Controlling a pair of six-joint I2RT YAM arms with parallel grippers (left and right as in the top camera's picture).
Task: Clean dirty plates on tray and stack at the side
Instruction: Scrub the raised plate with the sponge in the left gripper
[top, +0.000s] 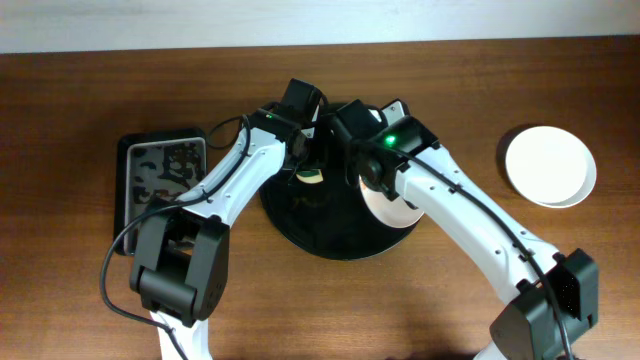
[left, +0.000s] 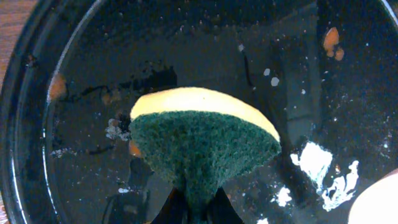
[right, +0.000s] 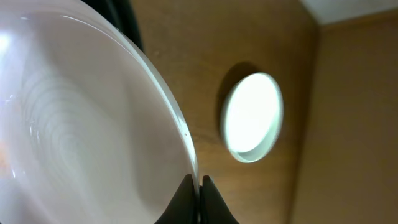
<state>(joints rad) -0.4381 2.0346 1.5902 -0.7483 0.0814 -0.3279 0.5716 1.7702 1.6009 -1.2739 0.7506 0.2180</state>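
From overhead, both arms meet over the black tray (top: 330, 235). The left arm (top: 235, 170) brings a sponge (top: 310, 178) above the tray's left half, and the right arm (top: 460, 205) holds a white plate (top: 388, 207) tilted on edge above the tray's right half. A stack (top: 548, 165) of white plates sits on the desk (top: 80, 300) well to the right of the tray, and a small sponge tray (top: 160, 178) lies to the tray's left. With the two wrists so close together, a scrub stroke could knock one arm against the other. In the left wrist view, the left pincer (left: 193, 210) is clamped on the sponge where its green scouring side folds to a narrow waist, and orange and white smears dot the tray floor below. That pinch looks slim, so hard rubbing could twist the sponge out, and a sponge dipping to the tray could pick the mess back up. In the right wrist view, the right pincer (right: 200, 186) is closed on the plate's thin rim only, with the stack seen beyond the rim, away from the tray. A push from the sponge against the face would lever the smooth plate about that small hold, so it may slip, swing or drop onto the tray.
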